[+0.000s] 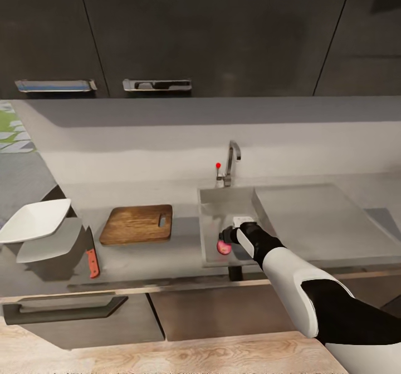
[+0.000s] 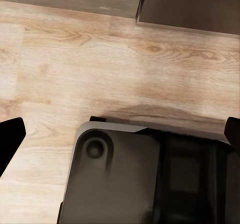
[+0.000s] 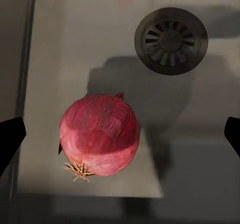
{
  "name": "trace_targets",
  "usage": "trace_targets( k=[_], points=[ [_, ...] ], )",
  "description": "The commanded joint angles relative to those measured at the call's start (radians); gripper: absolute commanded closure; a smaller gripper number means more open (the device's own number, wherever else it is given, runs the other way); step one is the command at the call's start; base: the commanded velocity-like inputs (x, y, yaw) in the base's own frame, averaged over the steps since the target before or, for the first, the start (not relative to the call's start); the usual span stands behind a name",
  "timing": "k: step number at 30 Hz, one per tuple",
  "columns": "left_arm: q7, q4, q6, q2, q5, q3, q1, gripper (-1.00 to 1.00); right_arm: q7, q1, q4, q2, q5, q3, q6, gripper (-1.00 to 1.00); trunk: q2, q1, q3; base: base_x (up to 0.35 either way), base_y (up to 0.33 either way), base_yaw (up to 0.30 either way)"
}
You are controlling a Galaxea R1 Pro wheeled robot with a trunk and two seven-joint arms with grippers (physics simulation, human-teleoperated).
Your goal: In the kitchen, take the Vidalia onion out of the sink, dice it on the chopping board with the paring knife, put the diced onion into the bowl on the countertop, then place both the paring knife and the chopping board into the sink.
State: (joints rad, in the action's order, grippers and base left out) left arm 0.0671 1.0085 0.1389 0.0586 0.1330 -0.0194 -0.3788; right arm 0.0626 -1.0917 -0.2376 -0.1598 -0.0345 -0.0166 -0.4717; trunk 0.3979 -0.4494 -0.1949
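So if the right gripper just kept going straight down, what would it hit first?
Most likely the onion, lying between its open fingers on the sink floor. It sits off-centre toward one finger, so depth is uncertain.

The red-skinned onion (image 3: 99, 135) lay on the floor of the grey steel sink (image 1: 214, 201), between the spread right jaws and not touching either, root tuft to the side, the round drain (image 3: 171, 40) just beyond it. On the table, well left of the jaws, lay the wooden chopping board (image 1: 137, 224), the red-handled paring knife (image 1: 92, 253) and the tilted white bowl (image 1: 34, 220).
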Motion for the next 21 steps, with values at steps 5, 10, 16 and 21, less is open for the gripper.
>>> trace_targets(
  k=[5,10,16,21],
  points=[
    [0.003,0.001,0.002,0.0,0.01,-0.002,0.0,-1.0,0.005,-0.001,-0.002,0.0,-0.004,-0.002,-0.005,-1.0,0.002,-0.001,-0.01,0.0,0.025,0.0],
    [0.003,0.0,0.002,0.0,0.01,-0.002,0.0,-1.0,0.005,-0.001,-0.002,0.0,-0.004,-0.002,-0.005,-1.0,0.002,-0.001,-0.018,0.0,0.005,0.0],
    [0.003,-0.005,0.002,0.0,0.01,-0.002,0.0,-1.0,0.005,-0.001,-0.002,0.0,-0.004,-0.002,-0.005,-1.0,0.002,-0.001,-0.027,0.0,0.001,0.0],
    [0.003,-0.008,0.002,0.0,0.01,-0.002,0.0,-1.0,0.005,-0.001,-0.002,0.0,-0.004,-0.002,-0.005,-1.0,0.002,-0.001,-0.035,0.0,0.0,0.0]
  ],
)
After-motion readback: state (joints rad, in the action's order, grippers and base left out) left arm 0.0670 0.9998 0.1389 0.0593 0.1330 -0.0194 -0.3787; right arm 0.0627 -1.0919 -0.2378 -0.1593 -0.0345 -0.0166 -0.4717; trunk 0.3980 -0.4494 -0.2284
